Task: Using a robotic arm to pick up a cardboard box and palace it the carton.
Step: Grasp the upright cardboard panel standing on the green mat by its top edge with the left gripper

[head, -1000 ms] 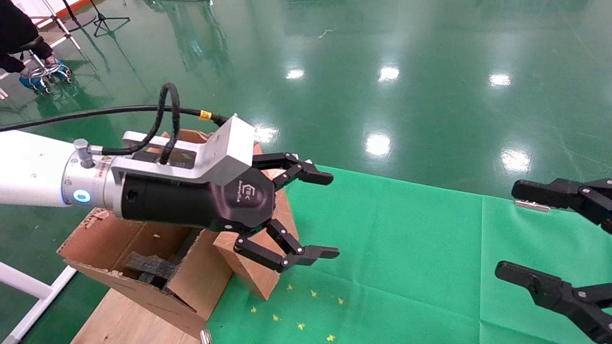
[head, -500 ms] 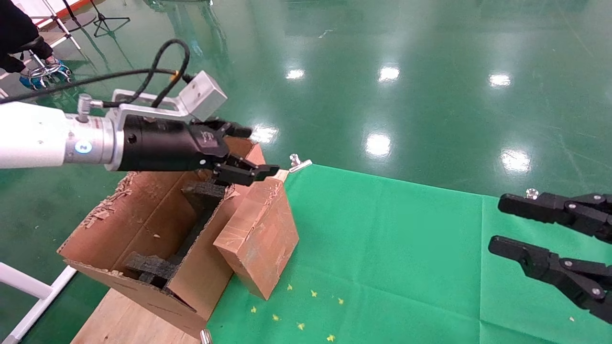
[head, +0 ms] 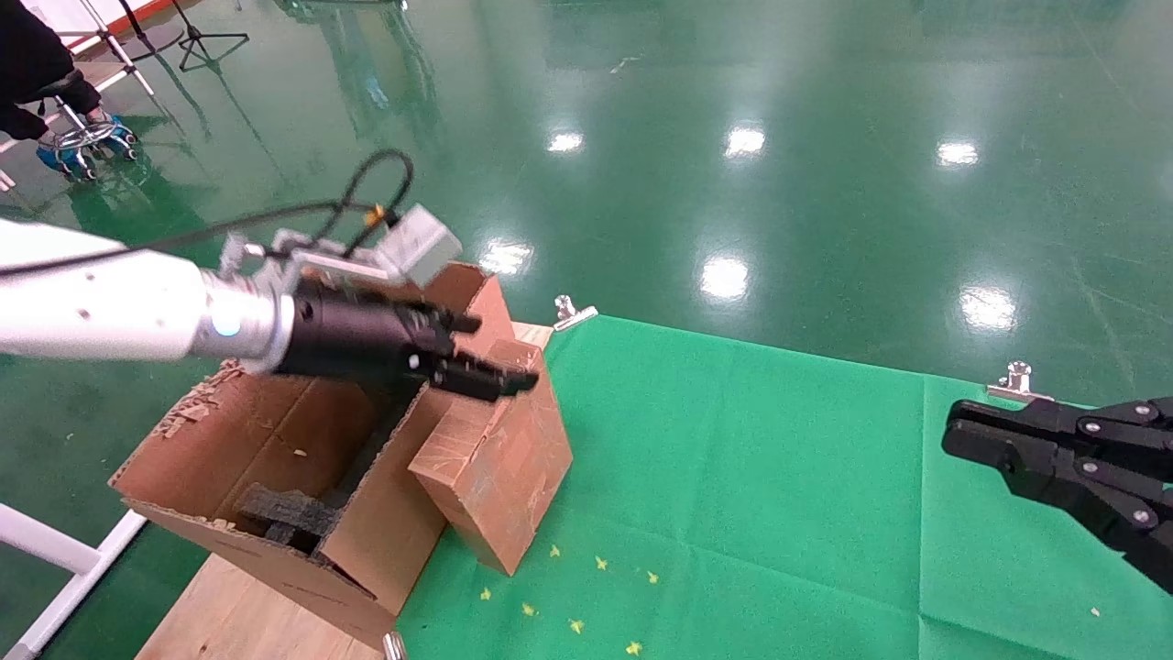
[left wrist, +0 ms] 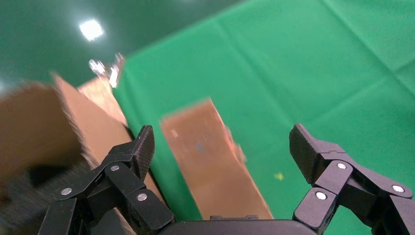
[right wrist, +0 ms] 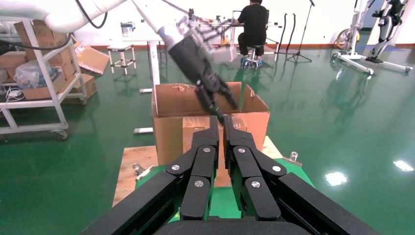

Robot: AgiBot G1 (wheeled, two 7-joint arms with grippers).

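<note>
The cardboard box (head: 495,467), small and reddish-brown with scuffed edges, stands upright beside the carton on the green cloth. The carton (head: 266,440) stands at the left with torn flaps and dark foam inside. The white left arm reaches over the carton. My left gripper (head: 490,353) is open and hovers at the box's top edge. In the left wrist view the box (left wrist: 210,161) lies between the wide-open fingers (left wrist: 139,147) of my left gripper (left wrist: 222,142), apart from both. My right gripper (head: 958,431) is shut and empty at the right edge; the right wrist view (right wrist: 221,122) shows it too.
A green cloth (head: 751,477) covers the table, held by metal clips (head: 573,312). A wooden board (head: 238,614) lies under the carton. A seated person (head: 37,64) and stands are far left on the glossy green floor. A shelf with boxes (right wrist: 34,73) stands behind.
My left gripper pulled back from the camera, swung over the carton, then came down to the box's top edge. My right gripper's fingers closed from open to shut.
</note>
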